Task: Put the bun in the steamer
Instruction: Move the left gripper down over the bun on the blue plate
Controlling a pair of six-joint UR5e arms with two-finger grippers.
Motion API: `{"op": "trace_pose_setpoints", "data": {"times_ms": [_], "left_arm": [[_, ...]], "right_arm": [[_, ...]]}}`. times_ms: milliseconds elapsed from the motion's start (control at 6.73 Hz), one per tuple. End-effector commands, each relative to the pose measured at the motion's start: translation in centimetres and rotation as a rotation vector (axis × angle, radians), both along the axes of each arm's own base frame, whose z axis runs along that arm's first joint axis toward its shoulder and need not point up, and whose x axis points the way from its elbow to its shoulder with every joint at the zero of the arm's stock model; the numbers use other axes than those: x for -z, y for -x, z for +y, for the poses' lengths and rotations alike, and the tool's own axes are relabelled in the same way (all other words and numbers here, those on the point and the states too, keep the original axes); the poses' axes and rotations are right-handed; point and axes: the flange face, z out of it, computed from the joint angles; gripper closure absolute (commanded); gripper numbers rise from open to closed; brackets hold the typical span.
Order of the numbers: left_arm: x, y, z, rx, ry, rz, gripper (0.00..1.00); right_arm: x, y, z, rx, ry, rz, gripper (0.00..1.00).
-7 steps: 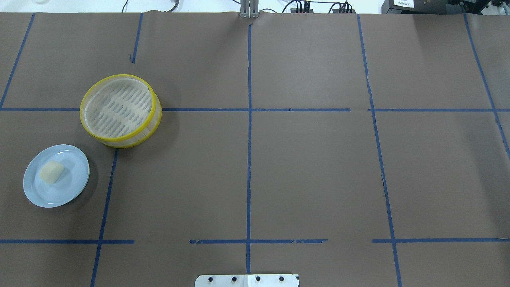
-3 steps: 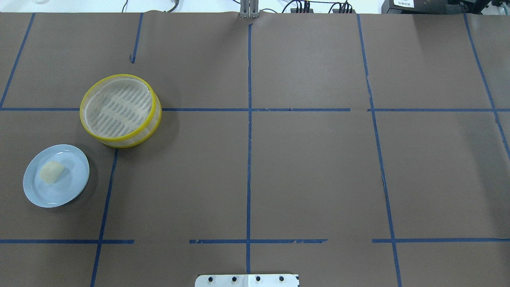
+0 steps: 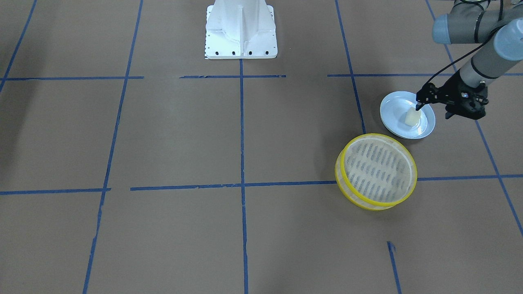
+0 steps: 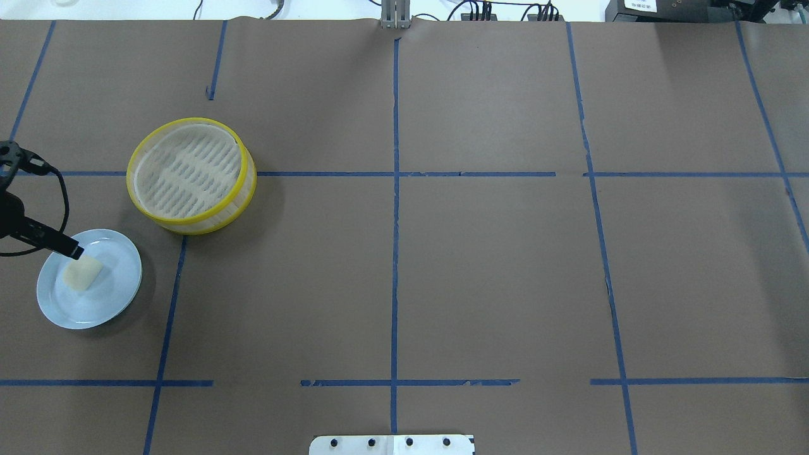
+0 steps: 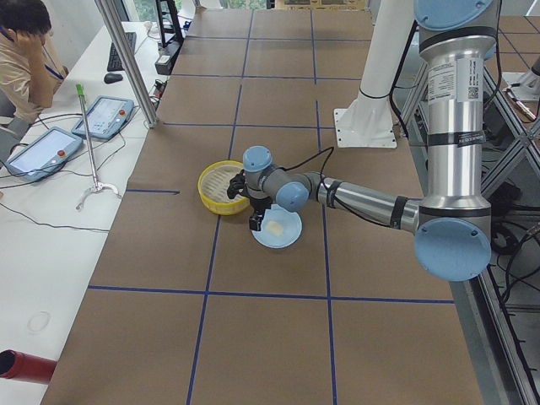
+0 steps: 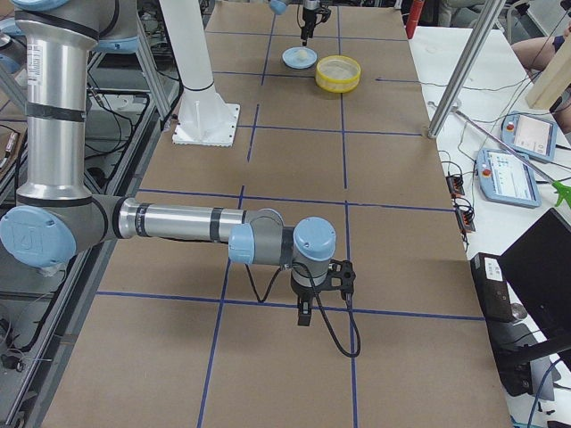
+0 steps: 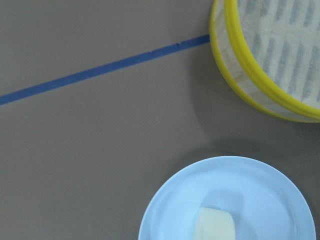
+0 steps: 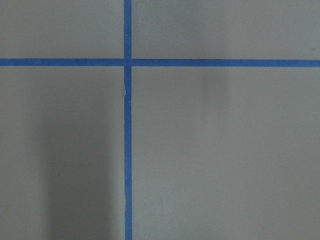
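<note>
The bun (image 4: 83, 273) lies on a pale blue plate (image 4: 120, 297) at the table's left. It also shows in the front view (image 3: 412, 117) and the left wrist view (image 7: 216, 226). The yellow-rimmed steamer (image 4: 212, 221) stands empty just beyond the plate; it also shows in the front view (image 3: 345, 188) and the left wrist view (image 7: 260, 90). My left gripper (image 4: 77, 253) hangs over the plate's far edge, just above the bun's end; its fingers look open and empty. My right gripper (image 6: 303, 319) hovers low over the table's far right; it is empty, but I cannot tell whether it is open or closed.
The robot's white base (image 3: 241, 28) stands at the table's near middle. Blue tape lines cross the brown table cover. In the left side view a metal pole (image 5: 126, 59), tablets (image 5: 105, 114) and a seated person (image 5: 25, 51) are beyond the table's far edge.
My left arm has come into the overhead view from the left edge, its fingertips now over the plate. The bun, plate and steamer have not moved.
</note>
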Motion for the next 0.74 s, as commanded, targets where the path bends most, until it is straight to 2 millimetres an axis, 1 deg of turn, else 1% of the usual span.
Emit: {"op": "trace_pose_setpoints", "data": {"times_ms": [0, 297, 594], "left_arm": [[-1.3, -3.4, 1.4, -0.026, -0.006, -0.025, 0.0], [-2.0, -3.6, 1.5, -0.028, -0.016, -0.032, 0.02], [-3.4, -3.8, 1.4, -0.03, -0.023, -0.026, 0.05]], "right_arm": [[0.0, 0.0, 0.0, 0.0, 0.0, 0.0, 0.0], [0.0, 0.0, 0.0, 0.0, 0.0, 0.0, 0.0], [0.0, 0.0, 0.0, 0.0, 0.0, 0.0, 0.0]]}}
